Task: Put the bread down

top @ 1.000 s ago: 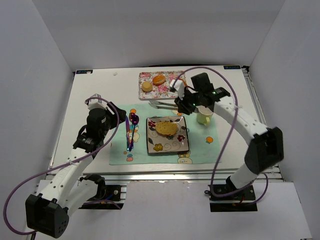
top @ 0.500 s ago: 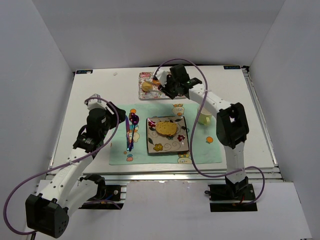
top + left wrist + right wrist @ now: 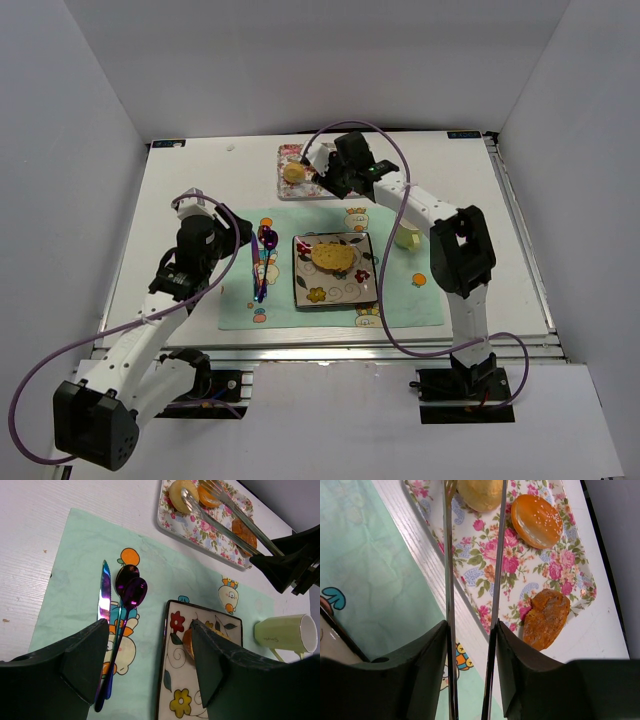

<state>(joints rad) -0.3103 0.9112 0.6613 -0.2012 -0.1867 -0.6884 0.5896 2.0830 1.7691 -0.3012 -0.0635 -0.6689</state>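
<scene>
Right wrist view shows your right arm's (image 3: 425,205) jaws clamped on the tongs (image 3: 448,580), whose tips straddle the pale bun (image 3: 480,492) on the floral tray (image 3: 520,575), so squeeze gently and lift straight before heading for the plate (image 3: 345,290), while your left arm's (image 3: 160,300) jaws gape empty.

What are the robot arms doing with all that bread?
The right hand holds metal tongs over the flowery tray, tips by a round bun; a sesame bun and a brown piece lie there too. One piece of bread already sits on the square plate. The left hand hangs open above the placemat, holding nothing.
</scene>
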